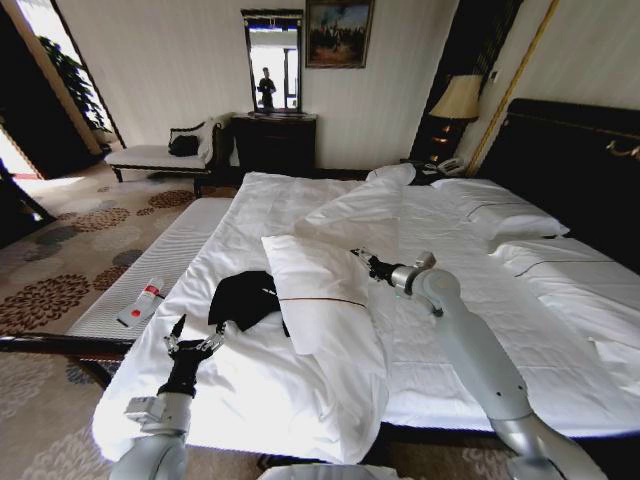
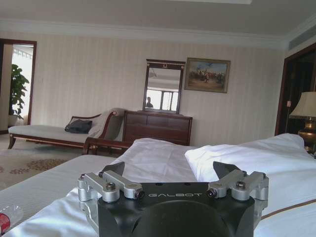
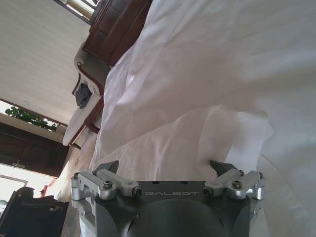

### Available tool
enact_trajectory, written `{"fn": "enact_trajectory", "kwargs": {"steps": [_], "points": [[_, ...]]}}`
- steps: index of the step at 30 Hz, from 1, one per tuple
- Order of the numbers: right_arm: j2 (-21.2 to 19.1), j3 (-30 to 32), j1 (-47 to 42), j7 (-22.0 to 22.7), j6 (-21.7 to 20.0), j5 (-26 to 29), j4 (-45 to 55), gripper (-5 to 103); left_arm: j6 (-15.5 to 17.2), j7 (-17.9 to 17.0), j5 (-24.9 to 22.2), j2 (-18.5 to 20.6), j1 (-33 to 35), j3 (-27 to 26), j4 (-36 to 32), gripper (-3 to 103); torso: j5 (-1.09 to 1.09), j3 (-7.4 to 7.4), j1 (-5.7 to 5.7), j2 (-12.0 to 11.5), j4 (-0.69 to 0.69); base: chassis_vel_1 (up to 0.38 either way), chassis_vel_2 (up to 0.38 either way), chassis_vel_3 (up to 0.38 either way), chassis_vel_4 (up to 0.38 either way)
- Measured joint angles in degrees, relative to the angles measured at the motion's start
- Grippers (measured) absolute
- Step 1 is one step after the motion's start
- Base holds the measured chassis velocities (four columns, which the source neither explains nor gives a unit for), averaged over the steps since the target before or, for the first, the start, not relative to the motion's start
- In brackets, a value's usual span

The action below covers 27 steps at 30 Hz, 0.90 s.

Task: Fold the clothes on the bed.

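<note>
Your left hand [image 1: 195, 340] hovers wide open near the black T-shirt [image 1: 245, 297] on the bed [image 1: 300, 400]. Your right hand [image 1: 362, 258], also wide open, reaches over the pillow [image 1: 315, 285].

Clear plastic bottle with a red label, lying on the ribbed white bench cushion [image 1: 150, 270] alongside the mattress. Against the far striped wall: white-cushioned chaise [image 1: 160, 155] with dark wood frame and a dark bag [image 1: 183, 145] on its seat; dark wooden dresser [image 1: 274, 142] beside it, tall framed mirror [image 1: 273, 60] above, framed painting [image 1: 338, 33] just beside the mirror. Table lamp [image 1: 457, 100] with cream shade and a telephone [image 1: 450, 166] in the far corner; potted green plant [image 1: 72, 75] by the bright doorway; floral-patterned carpet [image 1: 60, 270] across the floor.
</note>
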Motion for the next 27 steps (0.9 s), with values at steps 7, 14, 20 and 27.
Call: {"fn": "enact_trajectory", "kwargs": {"steps": [7,14,20,27], "points": [[3.5,-3.9,3.4,-0.7,-0.1,-2.5,-4.7,100,-0.2,0.0,0.0,0.2,0.0,-0.3,0.5,100,0.00,0.00,0.00,0.0,0.00,0.000,0.000,0.000,0.000],[4.2,-5.0,4.4,-3.6,0.7,-4.7,-6.2,102,-0.9,0.0,0.1,0.0,-0.1,-0.3,1.1,100,0.00,0.00,0.00,0.0,-0.02,0.000,0.000,0.000,0.000],[4.6,-4.9,5.4,-5.7,1.9,-5.9,-8.5,86,-0.9,0.0,0.2,-0.2,-0.3,0.0,1.1,100,0.01,0.00,-0.01,0.0,-0.01,0.000,0.000,0.000,0.000],[5.4,-4.7,5.4,-8.6,3.6,-7.3,-8.9,59,-1.0,0.0,0.2,-0.1,-0.3,-0.1,1.4,100,0.01,0.00,-0.01,0.0,0.00,0.000,0.000,0.000,0.000]]}}
